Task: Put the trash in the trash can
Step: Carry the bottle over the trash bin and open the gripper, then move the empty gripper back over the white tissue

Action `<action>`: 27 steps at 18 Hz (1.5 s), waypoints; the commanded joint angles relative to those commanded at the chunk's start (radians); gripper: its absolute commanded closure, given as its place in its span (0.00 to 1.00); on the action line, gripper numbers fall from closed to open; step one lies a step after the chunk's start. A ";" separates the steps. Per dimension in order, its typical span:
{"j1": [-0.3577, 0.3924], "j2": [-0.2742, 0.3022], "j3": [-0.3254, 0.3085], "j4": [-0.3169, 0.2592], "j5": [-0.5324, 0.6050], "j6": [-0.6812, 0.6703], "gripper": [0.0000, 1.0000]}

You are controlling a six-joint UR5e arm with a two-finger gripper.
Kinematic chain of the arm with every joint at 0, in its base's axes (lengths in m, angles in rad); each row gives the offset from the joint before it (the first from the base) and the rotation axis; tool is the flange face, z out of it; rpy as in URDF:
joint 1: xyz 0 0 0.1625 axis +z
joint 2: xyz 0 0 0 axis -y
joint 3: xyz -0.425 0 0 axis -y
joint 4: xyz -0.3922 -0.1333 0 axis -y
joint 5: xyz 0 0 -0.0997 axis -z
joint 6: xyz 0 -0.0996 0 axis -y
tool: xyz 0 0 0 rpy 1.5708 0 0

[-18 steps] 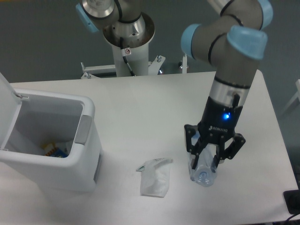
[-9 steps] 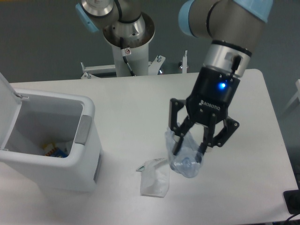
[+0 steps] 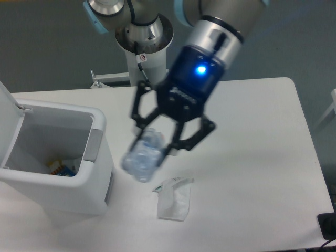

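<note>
My gripper (image 3: 157,140) is shut on the clear plastic water bottle (image 3: 143,156) and holds it in the air above the table, just right of the trash can. The bottle hangs down-left from the fingers and looks blurred. The trash can (image 3: 58,157) is a white boxy bin at the left with its lid (image 3: 7,118) swung open and a grey side panel (image 3: 93,145). The whitish plastic pouch (image 3: 174,198) lies flat on the table below and right of the bottle.
Something small and colourful (image 3: 60,167) lies at the bottom of the bin. The robot's base column (image 3: 144,47) stands at the table's back edge. A dark object (image 3: 328,226) sits at the lower right corner.
The gripper has lifted the bottle off the table and carried it up and to the left, from the right side to just beside the bin. The pouch has not moved.
</note>
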 joint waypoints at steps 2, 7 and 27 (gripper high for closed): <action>-0.031 -0.005 0.009 -0.002 -0.012 -0.015 0.49; -0.118 -0.021 -0.011 0.000 -0.008 -0.034 0.48; -0.031 0.034 -0.210 0.037 0.011 0.057 0.00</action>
